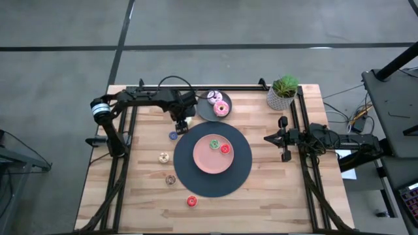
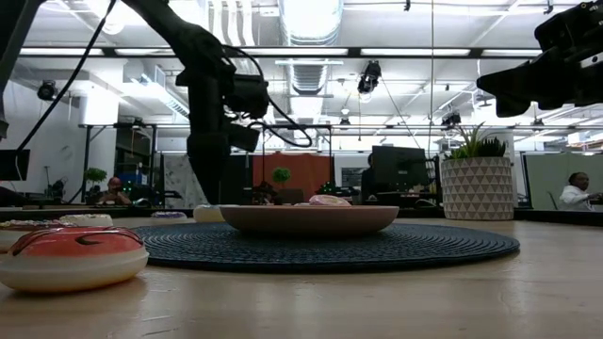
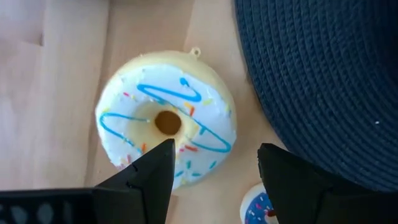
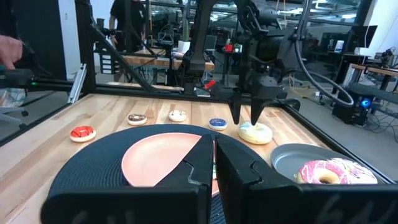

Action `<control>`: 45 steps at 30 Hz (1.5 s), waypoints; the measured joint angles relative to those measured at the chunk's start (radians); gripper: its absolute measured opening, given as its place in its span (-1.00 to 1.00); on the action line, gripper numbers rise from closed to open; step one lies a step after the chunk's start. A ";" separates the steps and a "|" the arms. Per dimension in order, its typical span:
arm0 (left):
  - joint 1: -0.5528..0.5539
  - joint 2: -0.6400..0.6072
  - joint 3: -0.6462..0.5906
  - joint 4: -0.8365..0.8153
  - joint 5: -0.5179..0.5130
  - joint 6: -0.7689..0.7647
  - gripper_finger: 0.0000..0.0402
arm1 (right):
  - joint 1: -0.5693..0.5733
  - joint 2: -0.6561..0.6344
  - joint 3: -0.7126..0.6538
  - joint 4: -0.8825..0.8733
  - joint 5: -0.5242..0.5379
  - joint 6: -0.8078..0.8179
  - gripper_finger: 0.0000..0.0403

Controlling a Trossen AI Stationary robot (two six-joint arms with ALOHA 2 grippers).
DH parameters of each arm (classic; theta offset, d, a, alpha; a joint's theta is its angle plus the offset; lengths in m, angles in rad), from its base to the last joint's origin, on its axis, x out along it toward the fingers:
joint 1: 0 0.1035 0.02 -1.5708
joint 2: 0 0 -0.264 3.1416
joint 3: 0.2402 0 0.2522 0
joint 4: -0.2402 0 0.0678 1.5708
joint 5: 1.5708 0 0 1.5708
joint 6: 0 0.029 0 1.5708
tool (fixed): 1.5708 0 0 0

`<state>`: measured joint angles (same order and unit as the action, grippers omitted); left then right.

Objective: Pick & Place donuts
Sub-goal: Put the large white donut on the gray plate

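The left gripper (image 4: pixel 247 117) hangs just above the cream donut (image 3: pixel 166 127), fingers half open and pointing down, one over its edge and the other off to one side — nothing is held. That donut, iced white with blue swirls and sprinkles, lies on the wooden worktop (image 1: pixel 274 189) just beside the edge of the dark woven mat (image 1: pixel 243 173), between the mat and the small dark grey plate (image 1: pixel 204 111). A tiny blue donut (image 4: pixel 217 122) sits on the wood close to it.

On the grey plate rest a pink donut (image 1: pixel 221 108) and a white-pink sprinkled one (image 1: pixel 213 96). The round pink plate (image 1: pixel 204 163) stands in the middle of the mat and carries two tiny donuts, a green one (image 1: pixel 213 143) touching or nearly touching a red one (image 1: pixel 225 149). Left of the mat, on bare wood, lie a tan donut (image 1: pixel 163 156) and a brown one (image 1: pixel 170 179); another red donut (image 1: pixel 191 201) lies near the front edge of the mat.

The right gripper (image 1: pixel 268 138) waits at the right side of the worktop, well apart from the donuts, its fingers pressed together on nothing. A potted plant (image 1: pixel 283 93) stands at the far right corner.
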<state>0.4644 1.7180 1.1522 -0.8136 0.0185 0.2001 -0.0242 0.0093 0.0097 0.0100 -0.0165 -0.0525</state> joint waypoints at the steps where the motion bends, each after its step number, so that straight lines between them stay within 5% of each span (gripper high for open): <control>1: 0.000 0.000 -0.005 0.007 0.000 -0.006 0.01 | 0.000 0.000 0.000 0.000 0.000 0.000 -0.96; 45: 0.000 0.002 -0.125 0.203 0.002 0.008 0.01 | 0.000 0.000 0.000 0.000 0.000 0.000 -0.96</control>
<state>0.4644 1.7199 1.0267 -0.6111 0.0202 0.2082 -0.0242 0.0093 0.0097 0.0098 -0.0165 -0.0525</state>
